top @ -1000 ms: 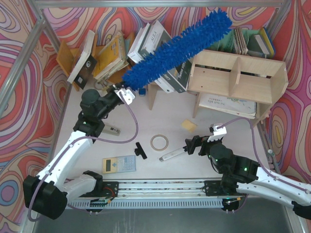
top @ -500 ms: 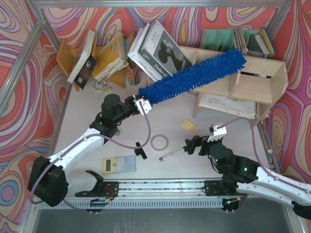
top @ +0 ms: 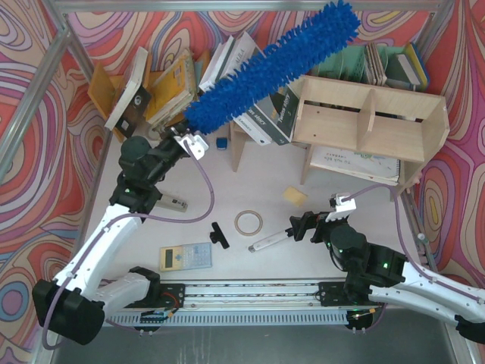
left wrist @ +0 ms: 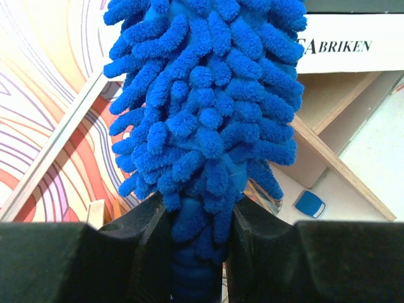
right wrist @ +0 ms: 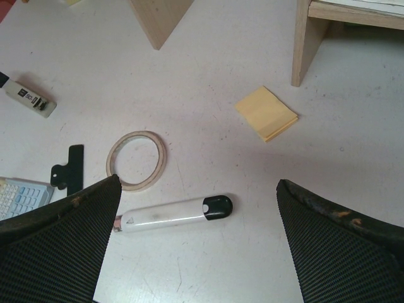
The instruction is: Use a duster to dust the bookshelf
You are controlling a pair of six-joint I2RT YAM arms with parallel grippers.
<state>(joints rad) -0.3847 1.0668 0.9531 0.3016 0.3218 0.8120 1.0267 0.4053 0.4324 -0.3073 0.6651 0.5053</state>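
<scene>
Closest in, on the pale table (top: 250, 182) just beyond the arm bases: a calculator (top: 185, 257), a black clip (top: 219, 234), a white marker pen (top: 267, 243) with a black cap, and a ring of tape (top: 248, 222). At the near right, the right gripper (top: 297, 227), fingers spread wide and holding nothing, well above the table, over the pen's capped end. A little further out, a yellow pad of sticky notes (top: 295, 196) lying flat near a leg of the bookshelf (top: 379, 114). At mid-depth on the left, the left gripper (top: 189, 144), fingers clamped tight on the short smooth handle of the duster (top: 269, 64). From that grip, the fluffy bright blue head slanting away toward the far right, passing over a row of leaning books (top: 250, 91) at the left end of the bookshelf, tip reaching out past the shelf's back edge toward the patterned wall. No telling whether the fluff touches the books or the wood beneath it. Bookshelf itself: light plywood, two tiers, upright dividers, standing wide across the far right of the table, a flat white book on its lower tier. Far left, more books (top: 174, 83) tipped against an orange-brown rack (top: 102, 83). A small blue item (top: 221, 142) on the table just beside the left gripper.
</scene>
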